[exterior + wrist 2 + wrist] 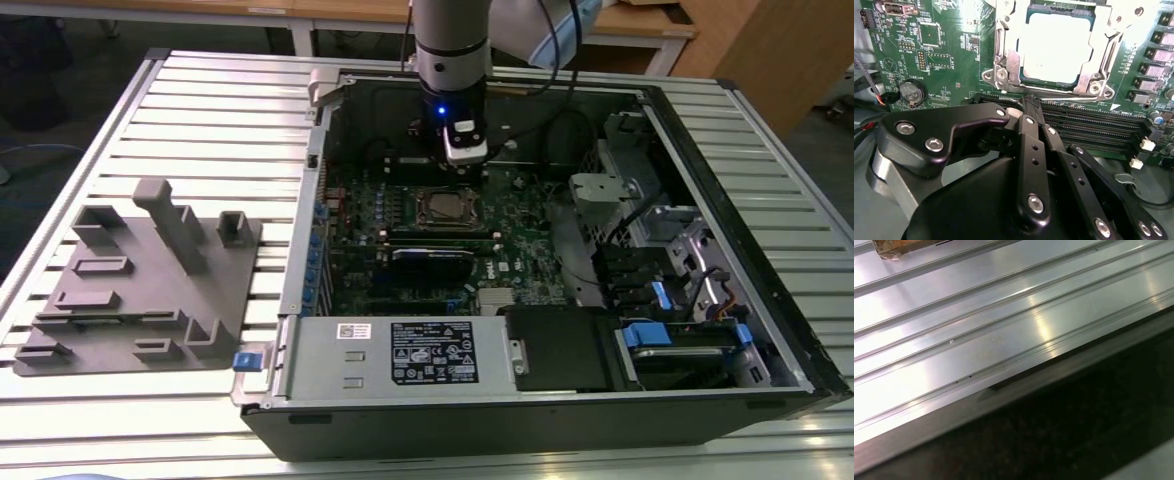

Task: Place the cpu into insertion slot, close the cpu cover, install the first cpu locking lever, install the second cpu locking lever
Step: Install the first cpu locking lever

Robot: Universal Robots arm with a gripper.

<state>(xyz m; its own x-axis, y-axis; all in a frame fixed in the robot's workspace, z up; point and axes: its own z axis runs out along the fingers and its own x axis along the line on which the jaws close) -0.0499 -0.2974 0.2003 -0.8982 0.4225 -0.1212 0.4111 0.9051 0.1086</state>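
In the exterior view we see the open computer case (694,130) mid-frame, holding the green board (527,225). The gripper (461,170) hangs just above the insertion slot (445,208) in the frame. In the second wrist view the cpu (1056,47) sits in the slot under the lowered cpu cover (1004,60), and the fingers (1026,135) are pressed together near its edge. In the first wrist view we see the ribbed table (1004,340).

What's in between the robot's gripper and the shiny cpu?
In the second wrist view, one edge of the silvery cpu cover, which frames the cpu, lies between the chip and the gripper.
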